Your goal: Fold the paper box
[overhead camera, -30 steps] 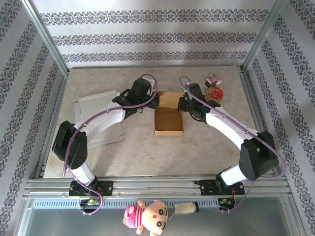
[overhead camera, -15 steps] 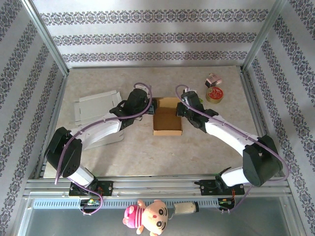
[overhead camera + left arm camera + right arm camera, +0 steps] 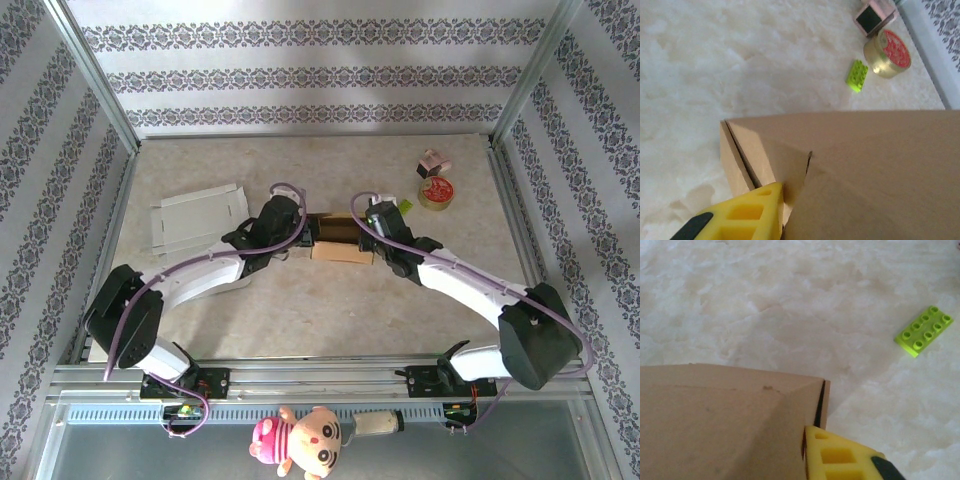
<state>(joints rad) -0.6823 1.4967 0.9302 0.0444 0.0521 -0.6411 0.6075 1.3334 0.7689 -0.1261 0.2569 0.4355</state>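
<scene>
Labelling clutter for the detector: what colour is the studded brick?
The brick is lime green; the right wrist view shows it best.

Matt brown cardboard box (image 3: pixel 865 165); smooth marbled table (image 3: pixel 765 300).

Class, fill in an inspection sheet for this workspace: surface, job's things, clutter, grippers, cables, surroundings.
Surface: pale marbled table.
Job's things: brown cardboard box between the two arms.
Clutter: flat white box blank at left; tape roll, small pink box and green toy brick at right.
Grippers: left gripper and right gripper at the box's ends; open or shut unclear.
Cables: purple cable along each arm.
Surroundings: patterned walls, metal frame, plush doll below the rail.
</scene>
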